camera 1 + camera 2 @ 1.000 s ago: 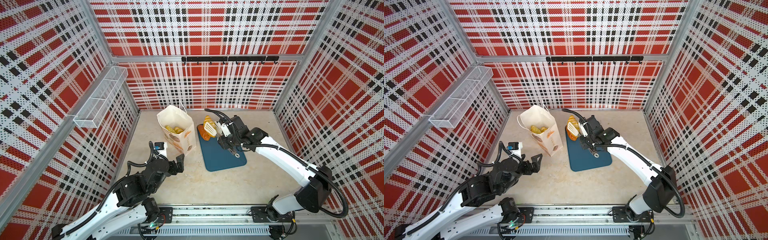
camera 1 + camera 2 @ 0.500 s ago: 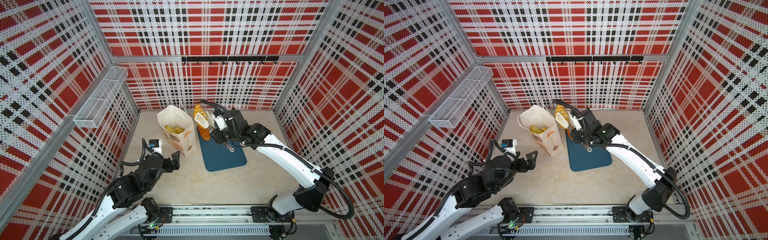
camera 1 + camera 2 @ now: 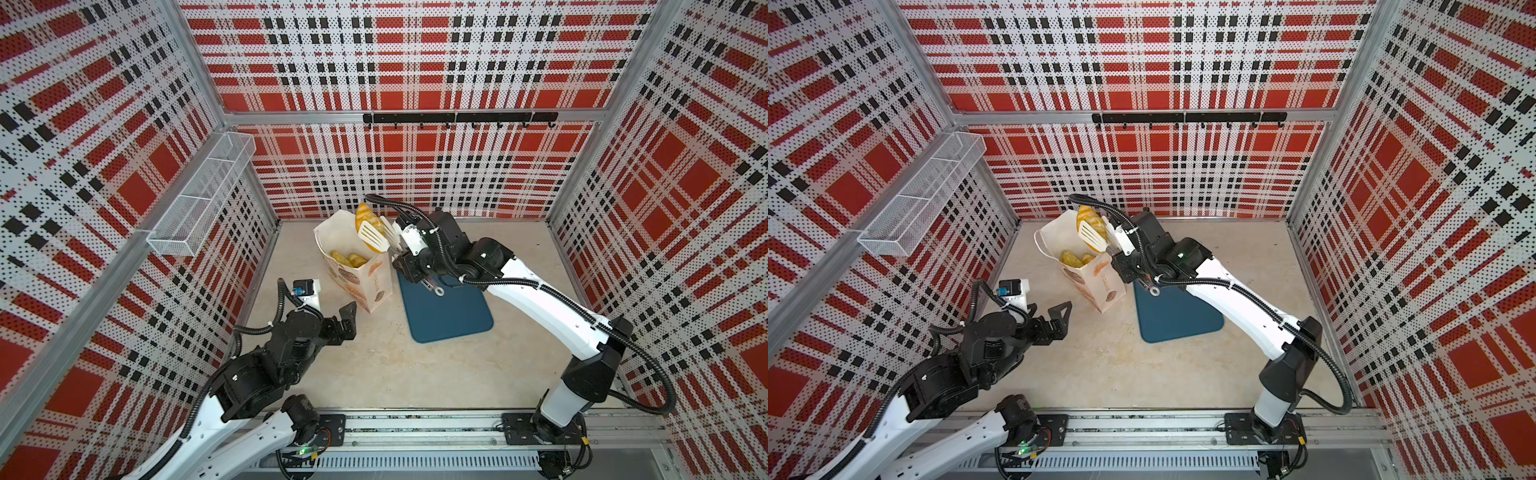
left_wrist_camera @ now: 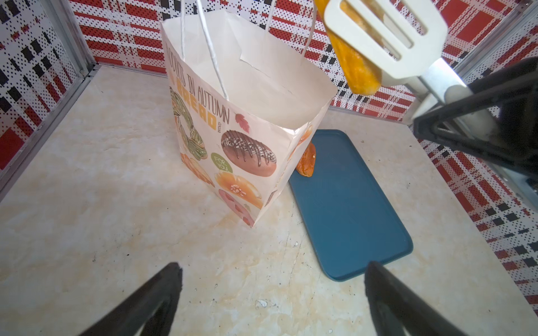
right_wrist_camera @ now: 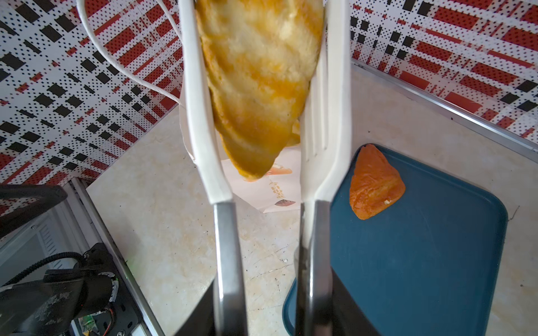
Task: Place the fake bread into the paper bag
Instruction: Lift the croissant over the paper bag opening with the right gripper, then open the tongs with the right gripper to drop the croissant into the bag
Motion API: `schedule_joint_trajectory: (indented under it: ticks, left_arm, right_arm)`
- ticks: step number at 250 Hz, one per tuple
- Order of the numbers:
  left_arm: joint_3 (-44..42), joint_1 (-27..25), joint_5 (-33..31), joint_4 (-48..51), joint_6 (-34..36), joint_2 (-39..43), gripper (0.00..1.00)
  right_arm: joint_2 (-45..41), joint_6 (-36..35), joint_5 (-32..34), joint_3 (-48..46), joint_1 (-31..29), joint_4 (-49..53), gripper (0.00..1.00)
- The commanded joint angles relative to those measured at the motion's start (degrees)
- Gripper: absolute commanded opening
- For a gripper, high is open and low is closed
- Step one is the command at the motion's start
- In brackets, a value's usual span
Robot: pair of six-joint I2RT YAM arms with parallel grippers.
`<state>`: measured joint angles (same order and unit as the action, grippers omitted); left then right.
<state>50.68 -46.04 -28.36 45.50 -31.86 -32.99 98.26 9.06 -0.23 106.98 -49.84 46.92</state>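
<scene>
The tall cream-white paper carrier bag (image 4: 233, 151) bears the readable words "IN AUTUMN" and, on a green disc, "FOR YOU"; the orange word beneath is unclear. It stands upright near the far edge of the beige table (image 3: 395, 374), left of centre, with yellow toy pastries (image 3: 349, 259) inside. The right gripper (image 3: 409, 268) is clamped on the steel handles of white slotted tongs (image 3: 372, 237). The blades pinch a golden-yellow toy croissant (image 3: 365, 214) above the bag's far, tray-side rim, its long axis steeply tilted along the blades and its lower tip toward the bag. A darker orange-brown triangular piece (image 5: 374, 183) lies flat at the far corner of the flat dark-blue rectangular tray (image 4: 349, 218), just beside the bag. The left gripper (image 4: 273, 293) hangs wide open and empty, nearer the front edge
</scene>
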Motion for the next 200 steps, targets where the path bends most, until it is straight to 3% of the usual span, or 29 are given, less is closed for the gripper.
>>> schedule_joint_trajectory:
  ticks: [1, 122, 200]
  left_arm:
    - [-1.7, 0.4, 0.5, 0.2, -1.5, 0.7, 0.99]
    - [-3.0, 0.8, 1.3, 0.2, -2.2, 1.2, 0.99]
    - [-3.7, 1.0, 1.5, 0.6, -2.7, 2.6, 0.99]
  right_arm:
    - [2.3, -2.3, -0.5, 4.9, -1.1, -2.5, 0.45]
    - [13.9, -4.1, 2.7, 19.8, -1.4, 4.5, 0.49]
    - [15.8, -6.0, 6.5, 23.5, -1.4, 6.5, 0.63]
